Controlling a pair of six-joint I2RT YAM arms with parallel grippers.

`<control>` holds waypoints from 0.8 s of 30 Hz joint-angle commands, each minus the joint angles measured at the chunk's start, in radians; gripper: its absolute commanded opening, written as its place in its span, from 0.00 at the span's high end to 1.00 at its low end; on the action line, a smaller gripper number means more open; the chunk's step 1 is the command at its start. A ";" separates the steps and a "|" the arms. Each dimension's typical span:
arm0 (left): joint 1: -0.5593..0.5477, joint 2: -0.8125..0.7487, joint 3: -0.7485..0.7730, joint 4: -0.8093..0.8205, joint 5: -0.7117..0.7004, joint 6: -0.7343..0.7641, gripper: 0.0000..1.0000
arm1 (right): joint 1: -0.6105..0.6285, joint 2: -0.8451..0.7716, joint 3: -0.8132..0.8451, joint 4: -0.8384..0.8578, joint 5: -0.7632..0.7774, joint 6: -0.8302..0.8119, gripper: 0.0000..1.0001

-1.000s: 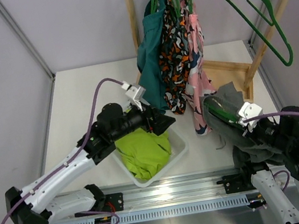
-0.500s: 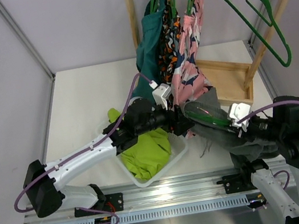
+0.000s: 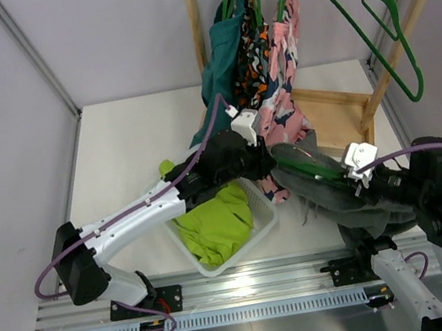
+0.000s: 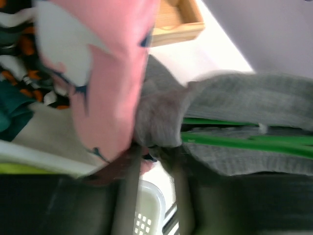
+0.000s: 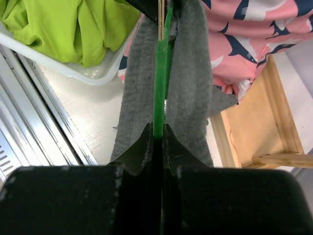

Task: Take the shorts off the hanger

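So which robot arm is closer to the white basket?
Left. The left end effector is by the far right corner of the white basket, pinching the grey shorts. The right end effector is farther right, clamping the green hanger.

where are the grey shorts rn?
Top view, right of centre: grey shorts draped on the green hanger held by the right gripper, between the white basket and the wooden rack base, just under the pink garment.
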 commanded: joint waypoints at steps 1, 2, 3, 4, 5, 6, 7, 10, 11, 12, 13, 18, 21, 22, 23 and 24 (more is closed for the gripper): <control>0.013 0.007 0.054 -0.068 -0.183 0.026 0.75 | 0.011 -0.014 0.084 0.021 -0.123 0.023 1.00; 0.017 0.001 0.037 -0.069 -0.218 0.029 0.94 | 0.011 -0.015 0.090 0.021 -0.118 0.026 1.00; 0.027 -0.011 0.031 -0.069 -0.231 0.029 1.00 | 0.011 -0.017 0.093 0.021 -0.107 0.038 1.00; 0.051 -0.021 0.026 -0.071 -0.237 0.028 1.00 | 0.011 -0.017 0.096 0.019 -0.101 0.042 1.00; 0.068 -0.031 0.000 -0.072 -0.242 0.020 1.00 | 0.011 -0.015 0.098 0.016 -0.096 0.042 1.00; 0.083 -0.044 -0.012 -0.071 -0.239 0.016 1.00 | 0.011 -0.018 0.105 0.016 -0.090 0.045 1.00; 0.124 -0.071 -0.032 -0.069 -0.234 0.013 1.00 | 0.011 -0.017 0.108 0.015 -0.083 0.048 1.00; 0.203 -0.119 -0.075 -0.060 -0.194 -0.004 1.00 | 0.012 -0.014 0.130 0.013 -0.101 0.060 1.00; 0.223 -0.124 -0.081 -0.059 -0.161 -0.007 1.00 | 0.012 -0.012 0.134 0.016 -0.112 0.066 1.00; 0.253 -0.125 -0.092 -0.060 -0.144 -0.007 1.00 | 0.014 -0.006 0.150 0.021 -0.122 0.080 1.00; 0.266 -0.124 -0.094 -0.065 -0.128 -0.007 1.00 | 0.014 -0.003 0.157 0.027 -0.142 0.091 1.00; 0.298 -0.122 -0.126 -0.051 -0.055 -0.006 1.00 | 0.012 0.006 0.199 0.091 -0.155 0.157 1.00; 0.301 -0.122 -0.143 -0.043 -0.042 -0.012 1.00 | 0.014 0.015 0.231 0.105 -0.156 0.174 1.00; 0.306 -0.121 -0.152 -0.043 -0.035 -0.012 1.00 | 0.012 0.015 0.237 0.108 -0.159 0.178 1.00; 0.312 -0.120 -0.153 -0.042 -0.032 -0.013 1.00 | 0.012 0.020 0.251 0.107 -0.165 0.180 1.00; 0.320 -0.119 -0.159 -0.039 -0.027 -0.013 1.00 | 0.012 0.020 0.257 0.107 -0.178 0.181 1.00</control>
